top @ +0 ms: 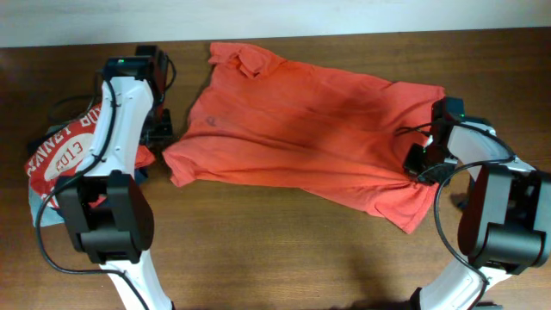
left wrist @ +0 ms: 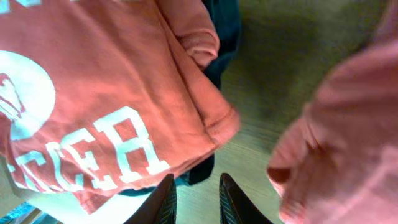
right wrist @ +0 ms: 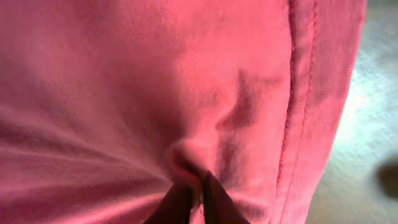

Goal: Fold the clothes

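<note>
A brown wooden table [top: 284, 250] fills the view; a pale strip [top: 344, 15] runs just beyond the table's far edge

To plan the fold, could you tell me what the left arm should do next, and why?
Probably move the left jaws onto the shirt sleeve and pinch it: they hang empty over the table beside it, while the right jaws pinch the shirt near its hem.
</note>
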Motion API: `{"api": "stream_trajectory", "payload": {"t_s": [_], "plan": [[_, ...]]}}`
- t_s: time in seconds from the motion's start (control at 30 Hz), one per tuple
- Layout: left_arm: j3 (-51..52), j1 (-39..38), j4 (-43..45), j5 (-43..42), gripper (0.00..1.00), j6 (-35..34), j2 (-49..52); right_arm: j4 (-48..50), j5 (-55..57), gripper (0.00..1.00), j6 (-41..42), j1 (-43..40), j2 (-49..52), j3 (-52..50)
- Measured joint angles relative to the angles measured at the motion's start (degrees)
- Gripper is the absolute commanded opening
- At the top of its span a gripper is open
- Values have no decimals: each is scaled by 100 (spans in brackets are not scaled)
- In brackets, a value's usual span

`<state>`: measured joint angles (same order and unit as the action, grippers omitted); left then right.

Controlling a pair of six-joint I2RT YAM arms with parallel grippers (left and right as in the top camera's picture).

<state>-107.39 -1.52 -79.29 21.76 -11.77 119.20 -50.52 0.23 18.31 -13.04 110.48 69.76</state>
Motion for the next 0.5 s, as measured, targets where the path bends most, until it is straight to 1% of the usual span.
{"api": "stream_trajectory", "payload": {"t_s": [0.03,0.07,0.23,0.33,0.37,0.5], "plan": [[0,-2,26,17,25,0,0,-74,24,21,-2,-2,7,33],[0,-7,37,22,30,2,0,-197,26,24,-17,-2,11,94],[0,-39,-114,22,31,13,0,-846,17,37,-94,-2,11,702],[0,-39,-195,-197,31,76,-2,-1217,-7,51,-197,-2,-48,1139],[0,-39,-219,-275,30,120,-2,-1410,-24,53,-205,-2,-107,1292],[0,-96,-369,-715,29,400,-7,-2090,-278,54,-389,-2,-470,1617]]}}
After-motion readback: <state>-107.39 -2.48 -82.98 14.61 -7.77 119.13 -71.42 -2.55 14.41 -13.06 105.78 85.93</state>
